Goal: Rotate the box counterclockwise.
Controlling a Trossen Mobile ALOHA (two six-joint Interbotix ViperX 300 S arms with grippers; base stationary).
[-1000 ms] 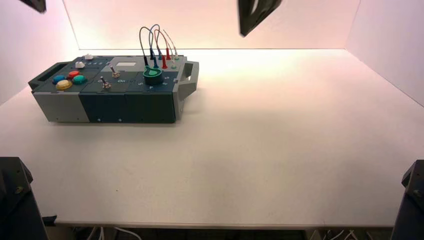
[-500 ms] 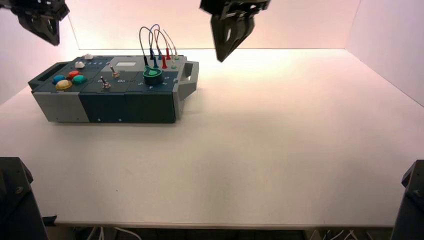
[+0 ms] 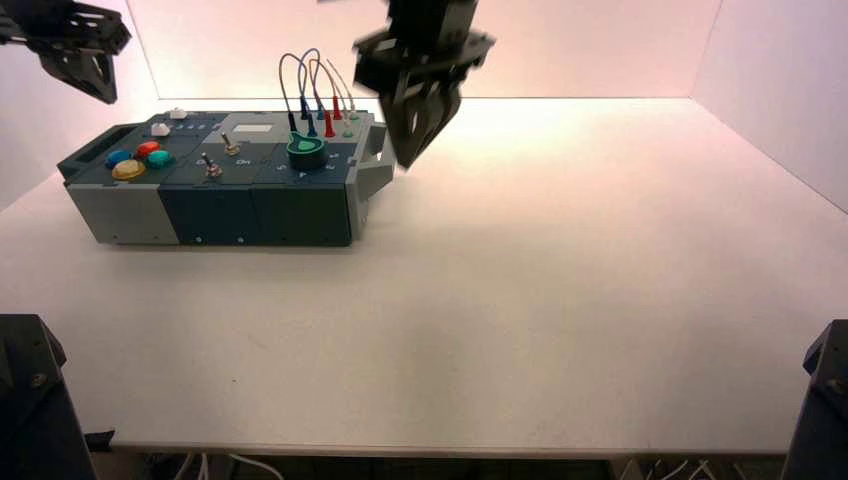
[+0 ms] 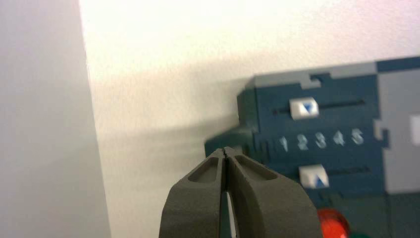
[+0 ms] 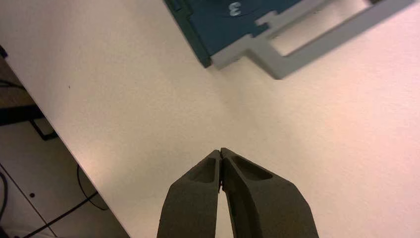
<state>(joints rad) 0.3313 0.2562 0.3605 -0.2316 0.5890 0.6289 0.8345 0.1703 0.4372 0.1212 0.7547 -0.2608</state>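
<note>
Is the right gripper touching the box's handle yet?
Apart. In the right wrist view the shut right gripper has bare table between it and the grey end handle of the box.

You have one box [image 3: 235, 180] on one table [image 3: 560, 300]. On it you can count four round buttons [image 3: 138, 160], two toggle switches [image 3: 220, 156], one green knob [image 3: 305, 150] and two sliders [image 4: 311, 141]. Two grippers, left [image 3: 100, 85] and right [image 3: 410, 150], hang above.

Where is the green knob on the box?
In the high view, the green knob sits on top of the box toward its right end, just in front of the looped wires and near the right gripper.
</note>
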